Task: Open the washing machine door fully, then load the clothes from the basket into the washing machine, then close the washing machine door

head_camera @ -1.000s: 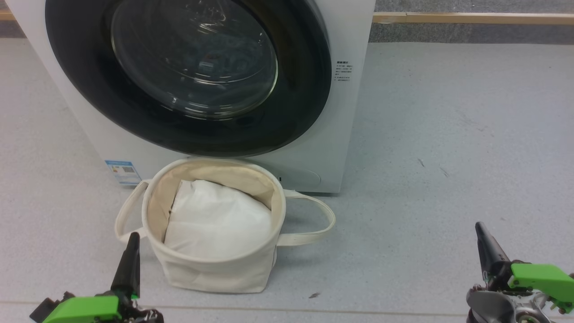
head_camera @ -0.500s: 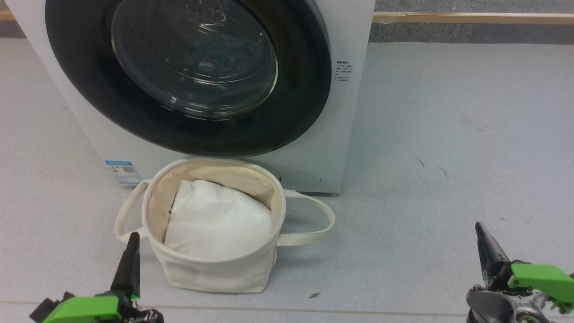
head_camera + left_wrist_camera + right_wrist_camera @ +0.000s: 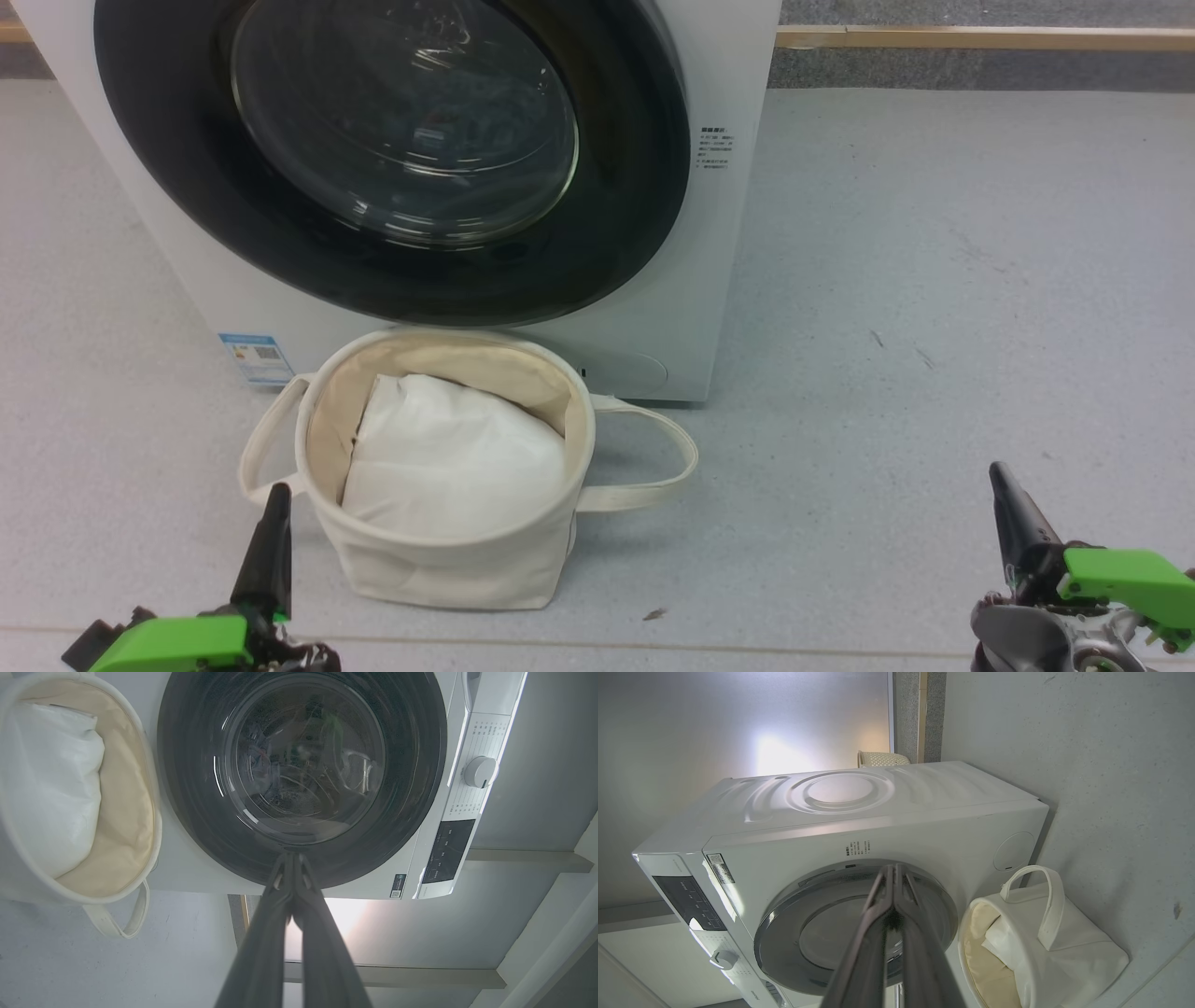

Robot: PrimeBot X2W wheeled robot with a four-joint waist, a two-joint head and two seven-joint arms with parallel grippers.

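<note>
– Basket [image 3: 448,569] up front on the floor [image 3: 934,280], soft canvas tub, just past the left gripper [image 3: 276,495]. The right gripper [image 3: 999,481] sits well off to the side. Both sets of jaws are pinched together, holding nothing.
– What's inside?
– White padding [image 3: 448,457] on top, light and floppy by the look of it. Just behind stands the washing machine [image 3: 719,280], with the washing machine door [image 3: 392,140] flush against its front.
– How will that door handle?
– Heavy glass and a stiff latch, I'd judge, with a slippery glossy rim. Best hold is probably its right edge, beside the printed label [image 3: 714,149].
</note>
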